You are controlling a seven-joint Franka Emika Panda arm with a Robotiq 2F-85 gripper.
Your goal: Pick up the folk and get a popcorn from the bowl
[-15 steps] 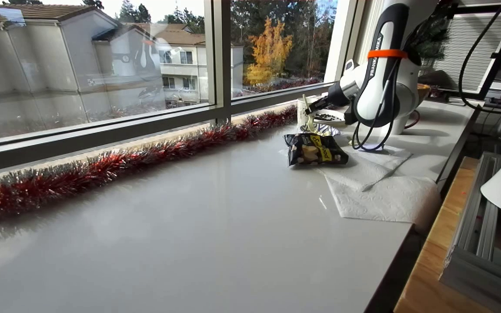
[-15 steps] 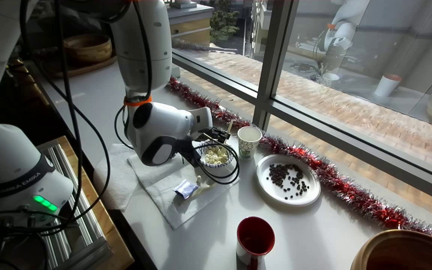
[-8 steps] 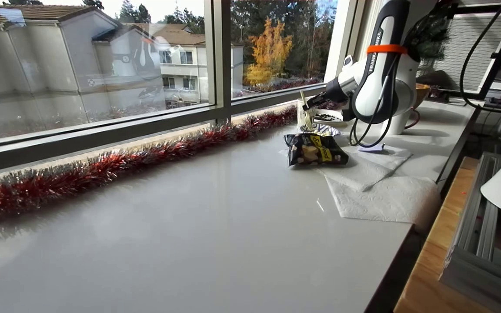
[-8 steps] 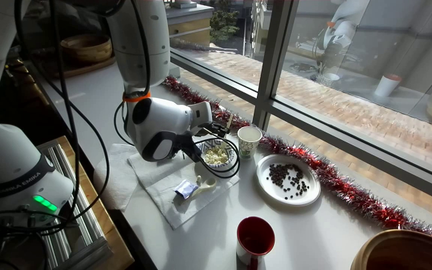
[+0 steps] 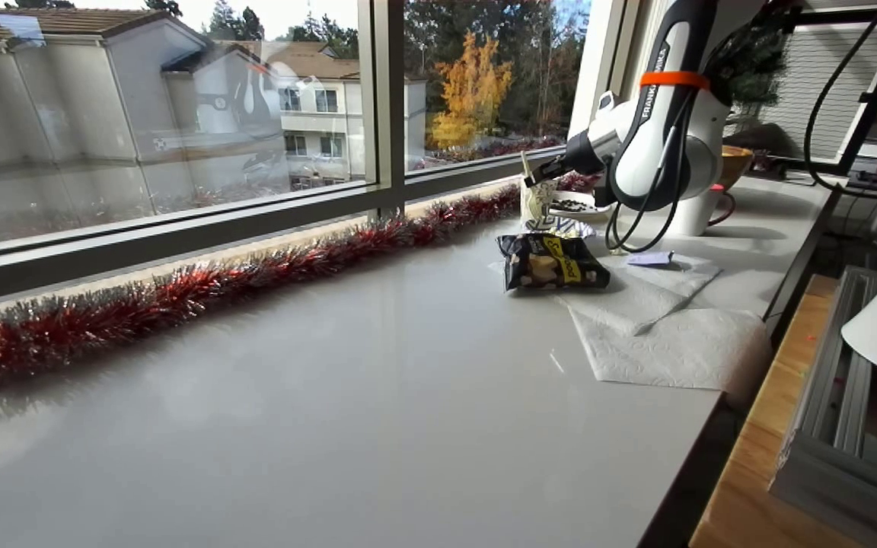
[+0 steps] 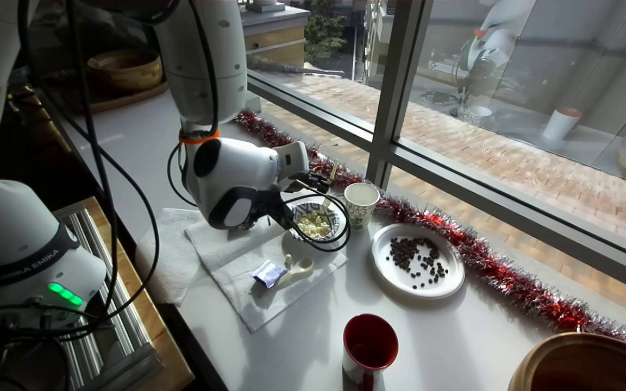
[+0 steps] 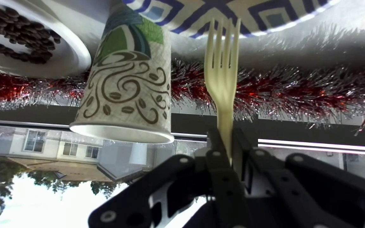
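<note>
We note popcorn [image 6: 313, 224] in the bowl [image 6: 306, 209], mid-frame in an exterior view, cup [image 6: 361, 207] just off the right rim, tabletop [image 6: 310, 342] stretching below, arm [image 6: 242, 171] bent down from upper left, gripper [image 7: 227, 139] pinched tight on the fork [image 7: 222, 90] in the wrist view.

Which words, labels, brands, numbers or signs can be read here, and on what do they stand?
"FRANK" and "MIKA", on the robot arm; an orange band lies between.
"EMIKA", on the robot base; the word before is not fully clear.
"ood", on the black bag; the rest is blurred.
Blue packet: too blurred to read.
</note>
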